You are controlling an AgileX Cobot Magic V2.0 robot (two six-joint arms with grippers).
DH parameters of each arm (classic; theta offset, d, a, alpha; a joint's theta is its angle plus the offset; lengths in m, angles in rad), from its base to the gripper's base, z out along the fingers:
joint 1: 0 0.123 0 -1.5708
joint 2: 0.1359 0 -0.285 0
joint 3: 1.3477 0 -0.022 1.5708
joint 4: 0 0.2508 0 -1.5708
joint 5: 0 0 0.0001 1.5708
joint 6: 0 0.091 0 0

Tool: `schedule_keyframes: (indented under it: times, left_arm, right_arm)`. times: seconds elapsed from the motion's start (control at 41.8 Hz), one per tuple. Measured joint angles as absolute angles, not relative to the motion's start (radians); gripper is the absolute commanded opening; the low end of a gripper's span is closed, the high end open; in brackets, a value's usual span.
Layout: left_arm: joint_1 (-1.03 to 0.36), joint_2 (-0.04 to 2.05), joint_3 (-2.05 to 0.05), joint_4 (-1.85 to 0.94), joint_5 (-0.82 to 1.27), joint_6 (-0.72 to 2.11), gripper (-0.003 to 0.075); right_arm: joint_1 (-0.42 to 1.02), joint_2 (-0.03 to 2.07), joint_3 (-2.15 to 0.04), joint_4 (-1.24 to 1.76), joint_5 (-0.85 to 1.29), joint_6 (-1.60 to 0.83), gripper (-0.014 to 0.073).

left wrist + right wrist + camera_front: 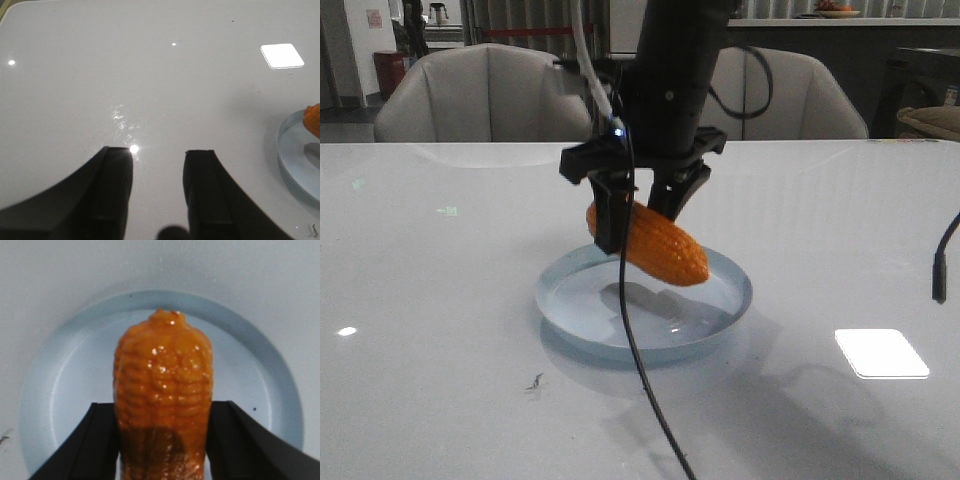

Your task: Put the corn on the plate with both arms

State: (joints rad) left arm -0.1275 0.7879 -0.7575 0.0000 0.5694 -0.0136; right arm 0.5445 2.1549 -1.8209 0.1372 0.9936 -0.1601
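The orange-yellow corn (660, 250) is held tilted over the pale blue plate (560, 310), its tapered end lowest and close to the plate's surface. My right gripper (642, 215) is shut on the corn's thick end. In the right wrist view the fingers (95, 440) press on both sides of the corn (162, 370), with the plate (65, 390) below. My left gripper (159, 152) is open and empty over bare table. In its view the plate's rim (295, 160) and a bit of the corn (314, 117) show at the edge. The left gripper can't be made out in the front view.
The white glossy table (440, 300) carries a white square patch. A black cable (640, 370) hangs from the right arm across the plate's front. A dark cable end (940, 275) shows at the right edge. Chairs (480, 95) stand behind the table.
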Motion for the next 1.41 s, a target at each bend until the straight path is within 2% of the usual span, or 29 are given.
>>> schedule_keyframes:
  times: [0.167,0.239,0.311,0.407,0.478,0.526,0.789,1.005,1.268,1.411]
  left_arm:
    - [-0.128,0.788,-0.758,0.0,0.568,-0.014,0.0328]
    - [-0.128,0.788,-0.758,0.0,0.568,-0.014,0.0328]
    - [-0.128,0.788,-0.758,0.0,0.568,-0.014,0.0328]
    - [-0.128,0.788,-0.758,0.0,0.568,-0.014,0.0328]
    - [-0.128,0.788,-0.758,0.0,0.568,-0.014,0.0328]
    - [-0.128,0.788,-0.758,0.0,0.568,-0.014,0.0328]
    - [-0.128,0.788,-0.758,0.0,0.567,-0.014,0.0328]
    - [-0.128,0.788,-0.758,0.009,0.565,-0.014,0.0328]
    - [-0.128,0.788,-0.758,0.033,0.558,-0.014,0.0328]
    - [-0.128,0.788,-0.758,0.035,0.55,-0.014,0.0328]
  right_arm:
    - [0.544,2.202,-1.821,0.135,1.005,-0.16,0.0218]
    - [0.544,2.21,-1.821,0.135,1.005,-0.16,0.0247]
    - [0.544,2.216,-1.821,0.135,1.005,-0.16,0.0332]
    - [0.544,2.216,-1.821,0.135,1.003,-0.16,0.0492]
    - [0.544,2.216,-1.825,0.135,0.999,-0.16,0.0563]
    - [0.544,2.216,-1.83,0.135,0.995,-0.16,0.0579]
    - [0.542,2.218,-1.915,0.141,1.065,-0.16,0.058]
    - [0.463,2.167,-2.033,0.148,1.19,-0.15,0.058]
    - [0.256,1.859,-2.051,0.238,1.116,-0.145,0.0571]
    - [0.116,1.674,-1.938,0.246,1.07,-0.166,0.057]
